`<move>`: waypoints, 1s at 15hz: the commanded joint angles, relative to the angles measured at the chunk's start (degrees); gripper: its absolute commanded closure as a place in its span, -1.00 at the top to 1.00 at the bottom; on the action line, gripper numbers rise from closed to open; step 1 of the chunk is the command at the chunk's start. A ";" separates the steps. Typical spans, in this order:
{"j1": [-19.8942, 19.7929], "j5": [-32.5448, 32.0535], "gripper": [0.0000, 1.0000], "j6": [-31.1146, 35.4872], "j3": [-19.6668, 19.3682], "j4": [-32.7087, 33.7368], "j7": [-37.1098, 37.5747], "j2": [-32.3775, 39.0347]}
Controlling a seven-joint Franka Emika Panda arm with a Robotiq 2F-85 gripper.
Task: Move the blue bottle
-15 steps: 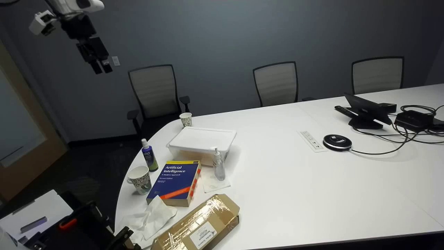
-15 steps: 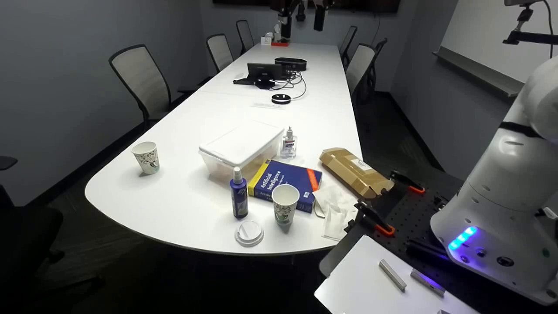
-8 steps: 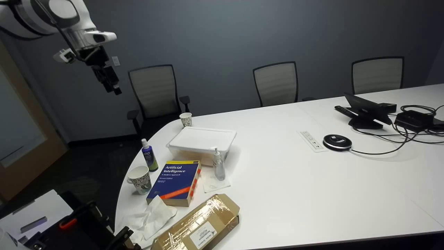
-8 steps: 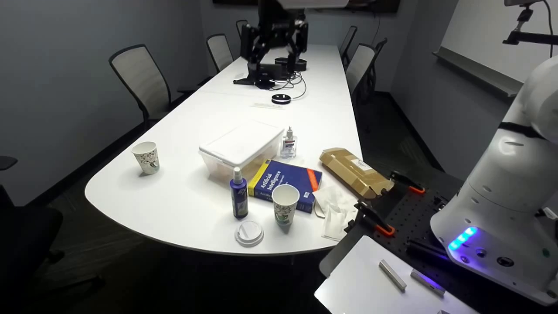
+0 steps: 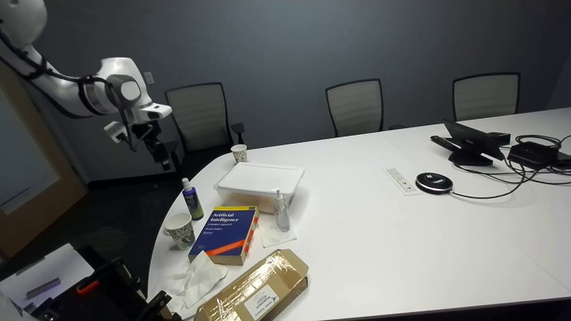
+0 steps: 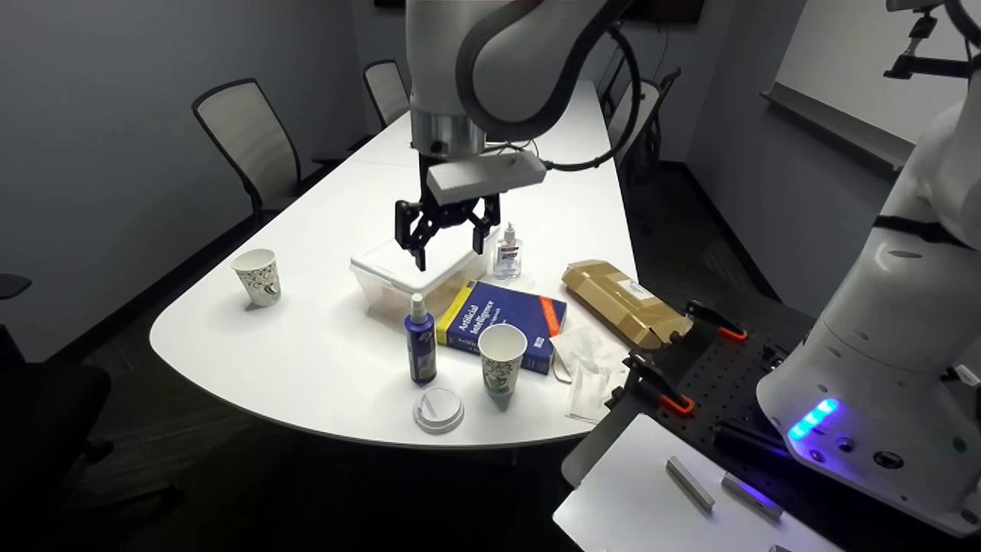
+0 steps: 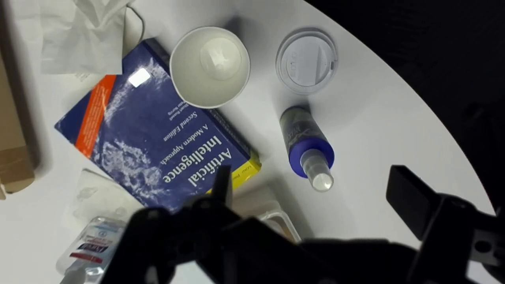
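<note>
While the blue bottle (image 6: 421, 349) stands, tool (image 6: 450, 253) (spread) lower, nearer

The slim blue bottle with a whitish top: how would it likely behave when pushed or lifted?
The slim blue bottle may tip if pushed high: it stands tall on a narrow base. Once fallen, its cylindrical body could roll. Straight sides suggest stiffness.

White round-ended table (image 6: 329, 360), upright blue bottle (image 6: 421, 345), blue book (image 6: 502, 307), two patterned cups (image 6: 500, 368) (image 6: 259, 280), round lid (image 6: 438, 409), covered container (image 5: 263, 176)
</note>
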 commanded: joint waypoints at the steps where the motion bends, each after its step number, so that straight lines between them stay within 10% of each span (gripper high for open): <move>1: 4.76 -2.10 1.00 3.30 -5.20 4.99 2.56 9.83; 15: 15.54 0.86 1.00 6.22 -15.01 18.44 2.31 25.38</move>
